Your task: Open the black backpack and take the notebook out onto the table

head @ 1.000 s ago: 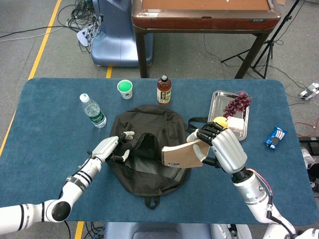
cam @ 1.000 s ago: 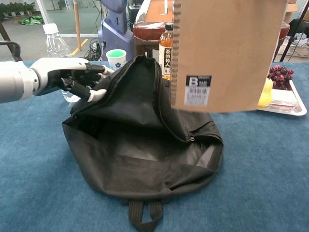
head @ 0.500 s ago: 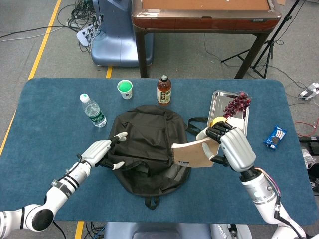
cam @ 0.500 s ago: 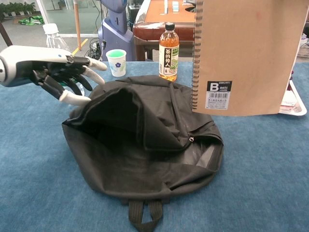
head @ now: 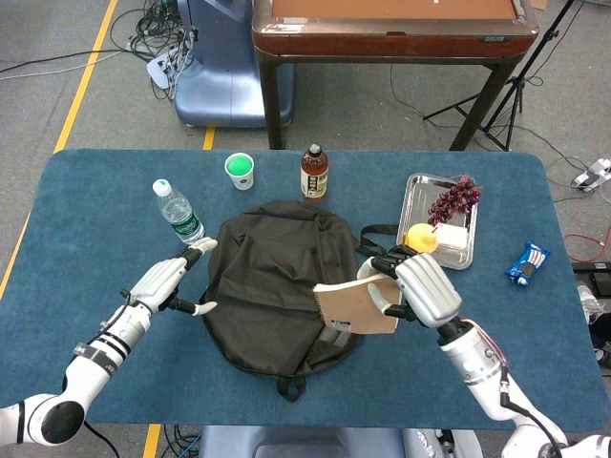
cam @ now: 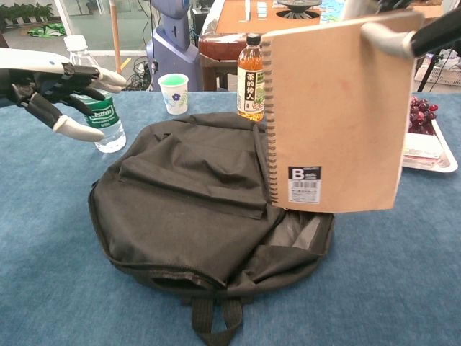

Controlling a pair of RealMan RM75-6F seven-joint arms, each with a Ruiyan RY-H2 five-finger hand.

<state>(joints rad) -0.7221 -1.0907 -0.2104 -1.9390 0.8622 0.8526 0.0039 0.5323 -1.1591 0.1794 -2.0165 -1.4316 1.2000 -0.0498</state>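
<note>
The black backpack (head: 277, 281) (cam: 194, 209) lies flat in the middle of the blue table, its flap fallen shut. My right hand (head: 412, 286) grips a brown spiral notebook (head: 355, 306) (cam: 335, 119) in the air over the bag's right edge. In the chest view only that hand's fingers (cam: 392, 34) show at the notebook's top corner. My left hand (head: 170, 281) (cam: 50, 83) hovers left of the backpack with fingers spread, holding nothing and apart from the bag.
A water bottle (head: 178, 214) stands near my left hand. A green cup (head: 240, 171) and a tea bottle (head: 314, 173) stand behind the bag. A steel tray (head: 416, 197) with grapes and a pear sits at the right, a blue snack packet (head: 527, 263) beyond it.
My left hand let go of the backpack flap and drew back to the left; the flap dropped flat. My right hand lowered the notebook and brought it slightly left over the bag's edge.
</note>
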